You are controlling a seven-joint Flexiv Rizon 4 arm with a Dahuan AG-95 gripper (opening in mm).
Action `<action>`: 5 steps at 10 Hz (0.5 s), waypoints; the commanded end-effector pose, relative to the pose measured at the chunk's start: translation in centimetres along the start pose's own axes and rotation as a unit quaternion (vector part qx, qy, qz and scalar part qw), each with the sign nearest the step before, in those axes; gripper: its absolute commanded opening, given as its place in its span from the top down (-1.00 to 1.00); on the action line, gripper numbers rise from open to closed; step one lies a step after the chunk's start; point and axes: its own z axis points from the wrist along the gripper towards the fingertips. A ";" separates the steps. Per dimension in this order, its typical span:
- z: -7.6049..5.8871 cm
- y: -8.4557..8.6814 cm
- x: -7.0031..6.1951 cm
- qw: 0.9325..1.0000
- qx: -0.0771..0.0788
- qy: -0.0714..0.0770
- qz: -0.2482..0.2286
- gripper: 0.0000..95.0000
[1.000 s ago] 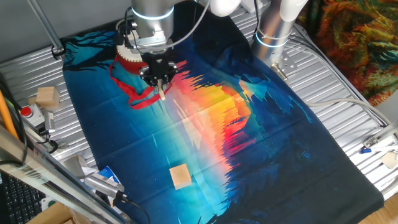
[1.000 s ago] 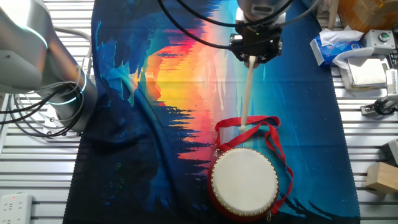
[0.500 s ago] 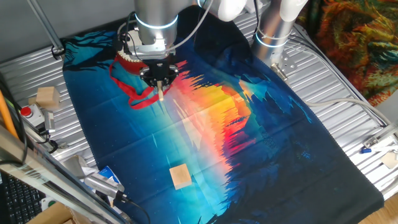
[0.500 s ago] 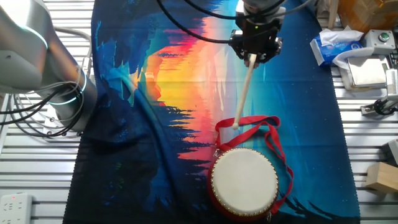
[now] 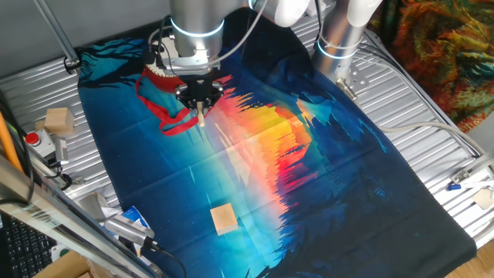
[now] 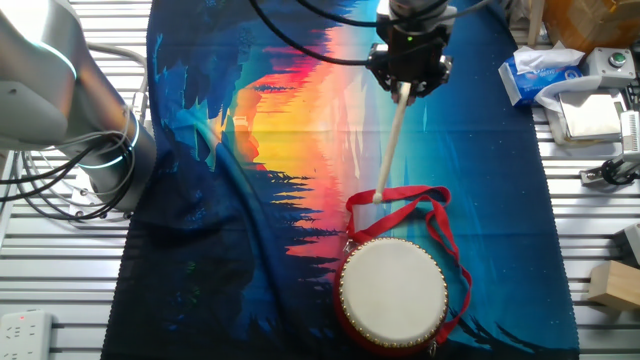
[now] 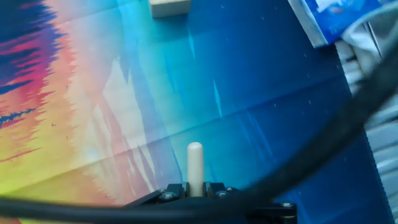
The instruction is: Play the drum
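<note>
The drum [image 6: 393, 293] has red sides and a cream head and lies on the colourful cloth, with its red ribbon strap [image 6: 440, 225] looped around it. In one fixed view the drum [image 5: 157, 76] is mostly hidden behind the arm. My gripper [image 6: 405, 88] is shut on a pale wooden drumstick [image 6: 390, 145]. The stick slants down toward the drum, and its far end lies over the ribbon loop, short of the drum head. The gripper [image 5: 201, 104] hovers high above the cloth, about a stick's length from the drum. In the hand view the gripper [image 7: 195, 186] clamps the stick [image 7: 195, 163].
A tan wooden block [image 5: 224, 218] lies on the cloth's near part and shows in the hand view [image 7: 169, 6]. Another block [image 5: 58, 120] sits off the cloth. A second arm's base [image 5: 340, 35] stands at the back. A blue tissue pack [image 6: 540, 70] lies beside the cloth.
The gripper has shifted slightly away from the drum and tilted. The stick's far end has swung a little to the left over the ribbon.
</note>
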 end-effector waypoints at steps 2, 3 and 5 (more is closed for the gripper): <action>-0.4 0.4 0.3 0.992 -0.006 -0.043 -0.117 1.00; -0.3 0.1 0.8 0.992 -0.005 -0.047 -0.118 1.00; -0.4 0.0 1.9 0.993 -0.004 -0.050 -0.103 1.00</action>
